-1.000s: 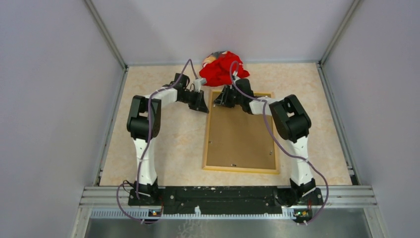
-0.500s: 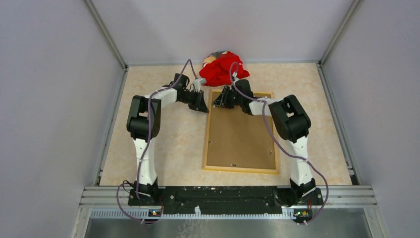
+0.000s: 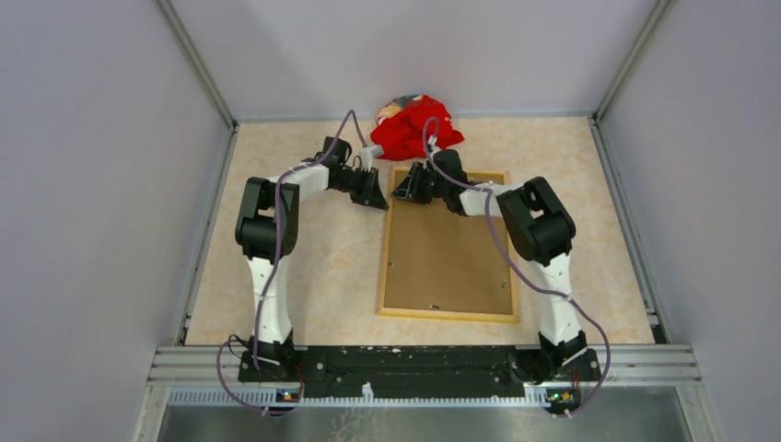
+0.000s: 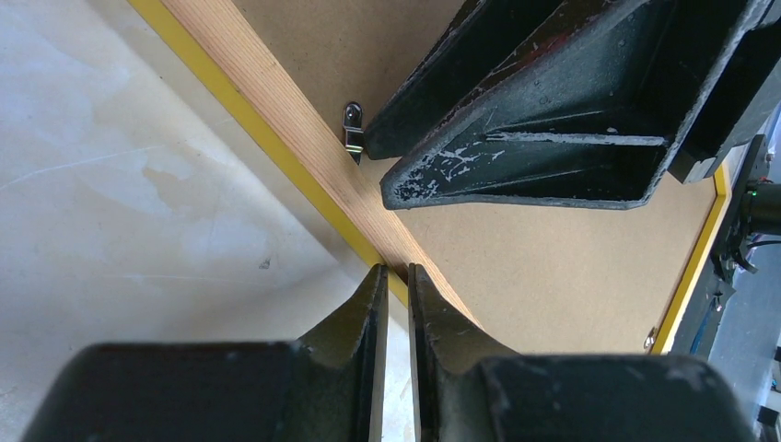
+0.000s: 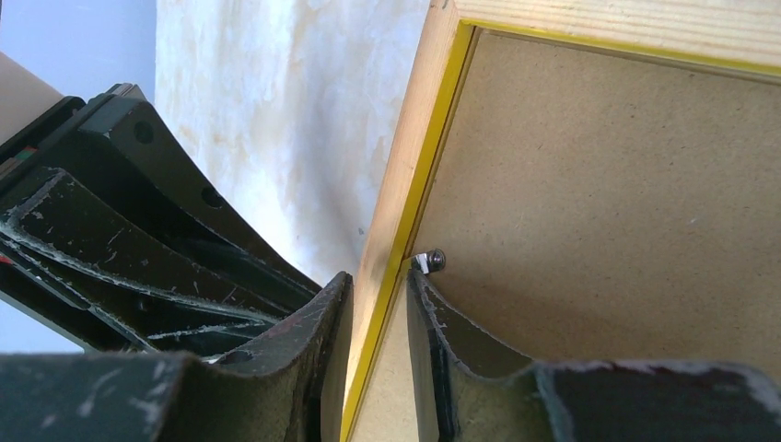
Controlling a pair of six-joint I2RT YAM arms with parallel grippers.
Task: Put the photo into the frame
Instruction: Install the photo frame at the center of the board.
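Note:
The frame [image 3: 447,315] lies back up on the table, pale wood showing and a yellow edge [image 4: 276,101] around it. A brown backing panel [image 3: 447,249] fills it. The photo is out of view. My left gripper [image 3: 376,195] is just outside the frame's far left corner. Its jaws are shut to a thin slit [image 4: 393,272], tips against the rail's outer edge, nothing between them. My right gripper [image 3: 402,191] is at the left rail's inner edge. Both fingers are on the panel side, beside a small metal tab [image 5: 428,261].
A crumpled red cloth [image 3: 416,127] lies at the back edge, just beyond the frame's far end. Both grippers crowd the same corner: the right one's fingers [image 4: 534,138] fill the left wrist view. Grey walls enclose the table on three sides.
My right gripper has slid slightly left towards the frame's left rail and its jaws have narrowed a little. The left arm and the frame have not moved.

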